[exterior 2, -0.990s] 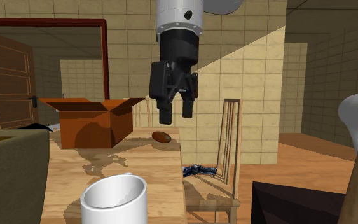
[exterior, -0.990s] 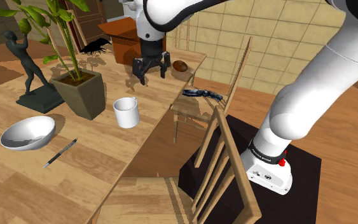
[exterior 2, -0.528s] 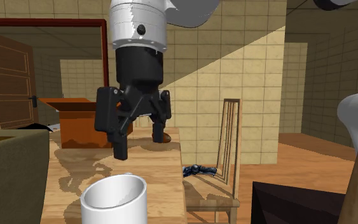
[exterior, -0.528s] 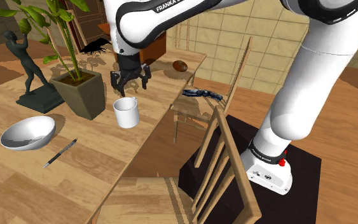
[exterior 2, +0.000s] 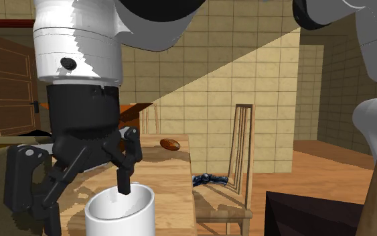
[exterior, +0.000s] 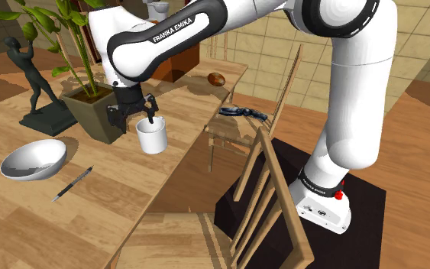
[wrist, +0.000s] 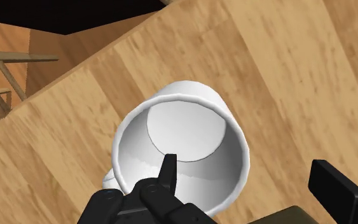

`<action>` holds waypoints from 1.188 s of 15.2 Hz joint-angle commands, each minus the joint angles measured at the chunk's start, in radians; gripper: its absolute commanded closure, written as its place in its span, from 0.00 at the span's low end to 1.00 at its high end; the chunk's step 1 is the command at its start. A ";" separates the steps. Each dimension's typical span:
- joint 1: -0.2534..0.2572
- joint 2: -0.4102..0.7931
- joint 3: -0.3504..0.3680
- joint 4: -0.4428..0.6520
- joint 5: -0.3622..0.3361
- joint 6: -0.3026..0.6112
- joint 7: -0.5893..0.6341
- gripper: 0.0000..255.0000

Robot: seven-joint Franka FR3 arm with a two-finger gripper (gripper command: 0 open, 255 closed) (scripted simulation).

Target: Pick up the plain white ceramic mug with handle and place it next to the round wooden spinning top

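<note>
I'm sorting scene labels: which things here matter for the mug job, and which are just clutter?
Job: white mug, brown spinning top, end effector.
Lying about: bowl, pen, potted plant, statue.

**Mug upright, top well apart**

The white mug (exterior: 151, 136) stands upright and empty on the desk (exterior: 91, 206), left of the shoulder view's centre. The round brown spinning top (exterior: 217, 79) lies up and right, near the desk's edge.
</note>
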 commanded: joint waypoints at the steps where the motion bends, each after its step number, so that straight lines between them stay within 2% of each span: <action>1: 0.005 0.025 -0.003 0.008 -0.009 0.015 0.007 0.00; 7: 0.009 0.055 -0.009 -0.028 -0.023 0.079 0.016 0.00; 14: 0.009 0.055 -0.009 -0.027 -0.023 0.079 0.016 0.00; 15: 0.009 0.055 -0.009 -0.027 -0.023 0.079 0.016 1.00; 18: 0.009 0.055 -0.009 -0.027 -0.023 0.079 0.016 1.00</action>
